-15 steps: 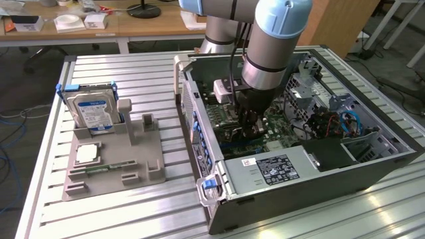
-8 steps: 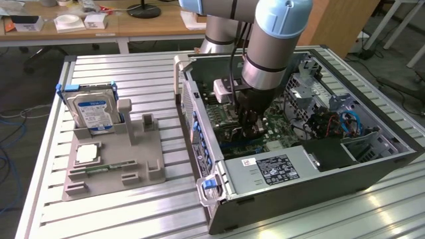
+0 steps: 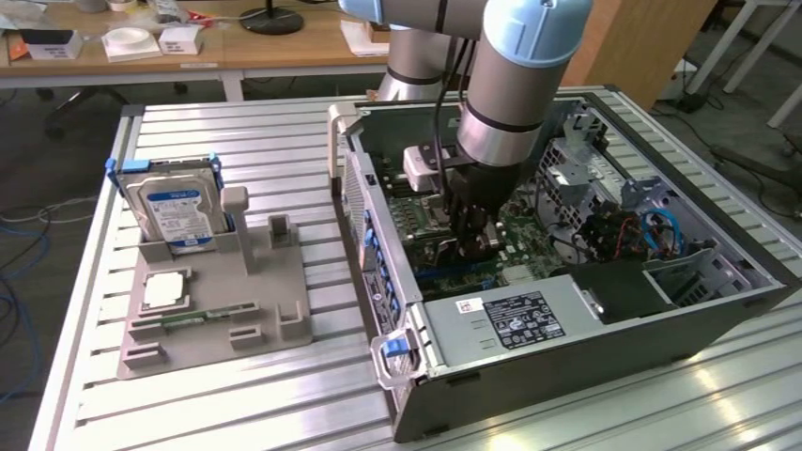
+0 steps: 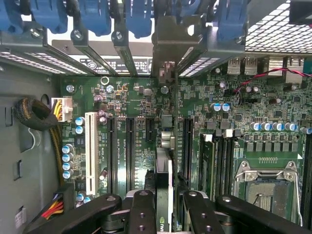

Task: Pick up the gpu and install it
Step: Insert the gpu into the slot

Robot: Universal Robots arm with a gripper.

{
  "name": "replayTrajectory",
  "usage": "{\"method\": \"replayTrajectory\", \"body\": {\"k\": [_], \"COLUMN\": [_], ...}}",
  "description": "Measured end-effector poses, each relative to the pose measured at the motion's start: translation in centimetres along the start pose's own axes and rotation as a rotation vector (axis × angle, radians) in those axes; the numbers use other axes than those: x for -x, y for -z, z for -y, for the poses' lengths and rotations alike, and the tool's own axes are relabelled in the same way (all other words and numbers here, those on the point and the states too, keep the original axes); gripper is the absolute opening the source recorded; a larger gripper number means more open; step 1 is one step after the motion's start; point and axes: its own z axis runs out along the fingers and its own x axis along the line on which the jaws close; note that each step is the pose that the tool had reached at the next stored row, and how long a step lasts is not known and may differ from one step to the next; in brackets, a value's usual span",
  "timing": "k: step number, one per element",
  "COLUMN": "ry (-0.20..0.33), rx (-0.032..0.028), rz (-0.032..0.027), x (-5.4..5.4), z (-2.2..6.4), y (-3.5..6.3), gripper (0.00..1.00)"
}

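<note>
The gpu (image 4: 164,181) shows edge-on in the wrist view as a thin dark card standing upright over the green motherboard (image 4: 122,102), among the long black expansion slots. Its pale metal bracket (image 4: 169,41) sits against the case's rear slot openings, below the blue clips. My gripper (image 4: 163,207) is shut on the card, one black finger (image 4: 142,214) on each face. In the exterior view my gripper (image 3: 475,242) reaches straight down into the open computer case (image 3: 564,338), just above the motherboard. Whether the card is pushed home in its slot I cannot tell.
A white slot (image 4: 90,151) and a CPU socket (image 4: 265,181) flank the card. Cable bundles (image 4: 34,114) lie by the case wall. Outside the case, a grey fixture (image 3: 269,301) holds a hard drive (image 3: 176,211), a processor (image 3: 165,291) and a memory stick (image 3: 188,321).
</note>
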Motion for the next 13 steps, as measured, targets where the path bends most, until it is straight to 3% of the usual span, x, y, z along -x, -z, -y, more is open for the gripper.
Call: {"method": "replayTrajectory", "body": {"k": [13], "ry": [-0.017], "rx": [-0.0006], "rz": [-0.0003], "x": [0.00], "z": [0.01], "y": [0.00], "gripper": [0.27]}}
